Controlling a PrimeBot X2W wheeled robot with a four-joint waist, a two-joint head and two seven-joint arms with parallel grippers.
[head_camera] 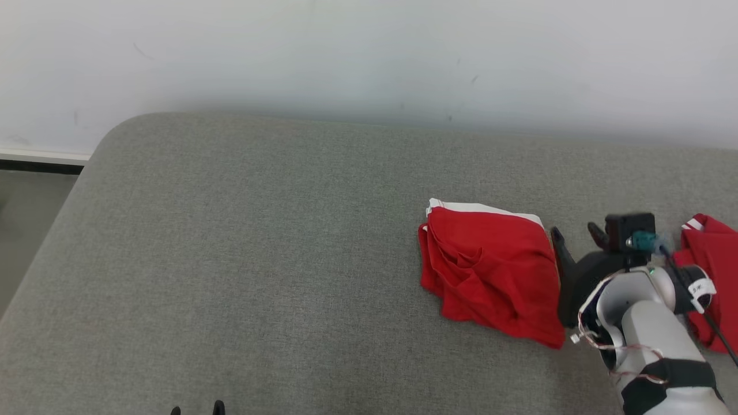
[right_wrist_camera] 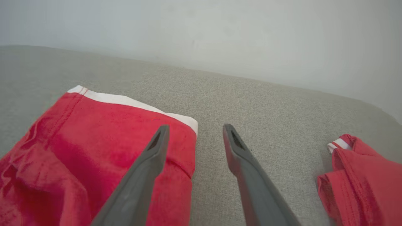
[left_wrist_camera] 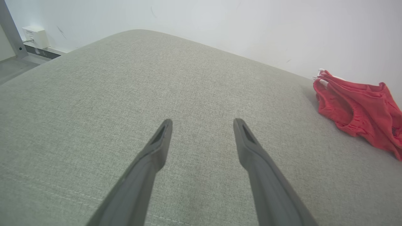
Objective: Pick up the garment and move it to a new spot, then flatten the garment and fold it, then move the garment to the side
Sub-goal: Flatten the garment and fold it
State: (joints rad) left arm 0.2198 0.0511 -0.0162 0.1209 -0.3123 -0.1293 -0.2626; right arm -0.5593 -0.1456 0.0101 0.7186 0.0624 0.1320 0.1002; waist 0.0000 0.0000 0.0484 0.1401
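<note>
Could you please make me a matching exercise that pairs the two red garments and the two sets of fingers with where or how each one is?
Things:
1 left garment
2 right garment
3 left fingers
4 right fingers

States:
A open above bare grey cushion
B folded up, past the right arm
C open at the left garment's right edge
D folded flat, white band along its far edge

Pairs: 1-D, 2-B, 3-A, 4-C

Red garment [head_camera: 490, 276] with white band [head_camera: 484, 208] on grey cushion [head_camera: 259, 259].
</note>
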